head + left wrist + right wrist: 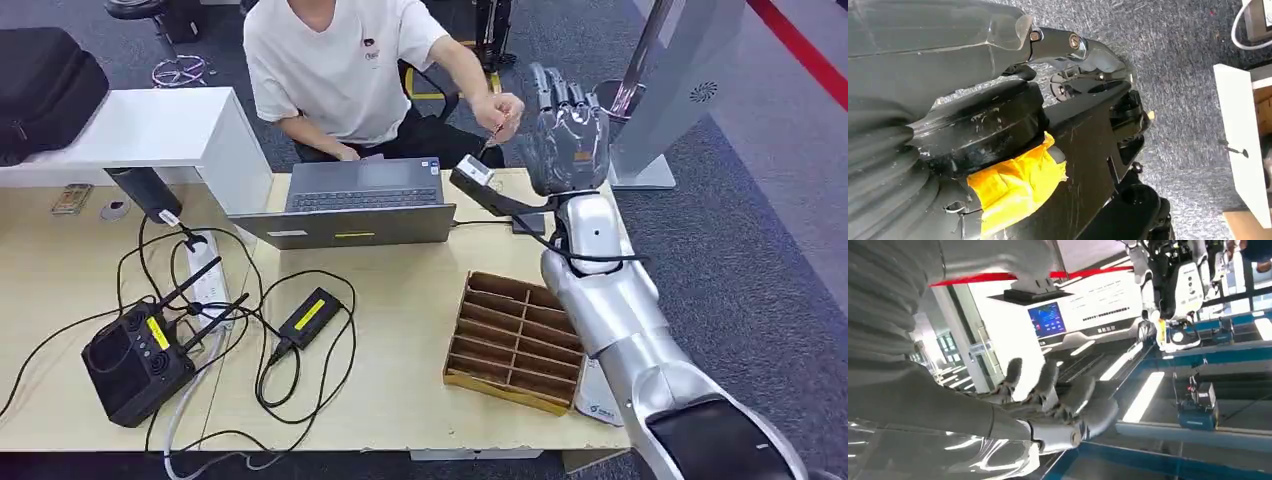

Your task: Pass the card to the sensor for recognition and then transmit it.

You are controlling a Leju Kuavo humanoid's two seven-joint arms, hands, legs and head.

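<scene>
You have a pale wooden worktop (60,270) in front of you, standing on grey carpet (740,230) that runs around its right side and far edge. A red stripe (800,45) crosses the carpet at the far right. A white cabinet (150,130) stands at the worktop's far left, with a black bag (45,85) on it. A grey upright panel (680,80) on a flat base stands on the carpet just beyond the worktop's far right corner. In the right wrist view you see long bright ceiling lights (1143,397), blue beams (1218,352) and a white wall unit with a blue screen (1046,320).
</scene>
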